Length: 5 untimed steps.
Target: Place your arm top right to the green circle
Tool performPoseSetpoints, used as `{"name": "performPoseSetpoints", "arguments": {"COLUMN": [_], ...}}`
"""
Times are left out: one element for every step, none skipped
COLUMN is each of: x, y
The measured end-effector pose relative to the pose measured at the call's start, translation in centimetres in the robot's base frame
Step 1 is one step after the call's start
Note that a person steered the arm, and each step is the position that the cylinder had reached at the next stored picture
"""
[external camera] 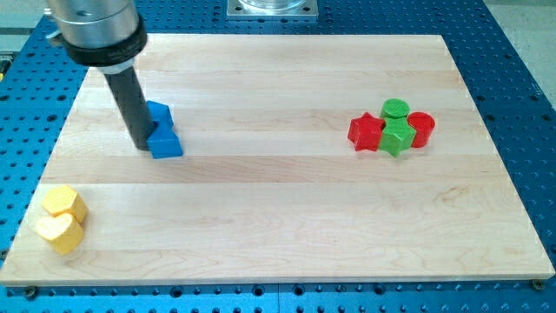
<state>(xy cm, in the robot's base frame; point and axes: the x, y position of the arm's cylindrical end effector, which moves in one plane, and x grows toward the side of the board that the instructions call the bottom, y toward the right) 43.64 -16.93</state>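
The green circle [396, 109] sits at the view's right, at the top of a tight cluster with a red star [366, 132], a green star-like block [396, 137] and a red cylinder [420, 129]. My tip [142, 145] is far off at the view's left. It rests on the board right beside the left edge of a blue triangular block [165, 141], with a second blue block [160, 114] just behind the rod.
Two yellow blocks, a hexagon [64, 203] and a heart shape [59, 231], lie near the bottom left corner of the wooden board [287, 217]. A blue perforated table surrounds the board.
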Motion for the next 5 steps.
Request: {"name": "performPoseSetpoints", "arguments": {"x": [2.7, 5.1, 3.9, 1.2, -0.3], "y": [-1.3, 2.0, 4.5, 4.5, 4.5]}}
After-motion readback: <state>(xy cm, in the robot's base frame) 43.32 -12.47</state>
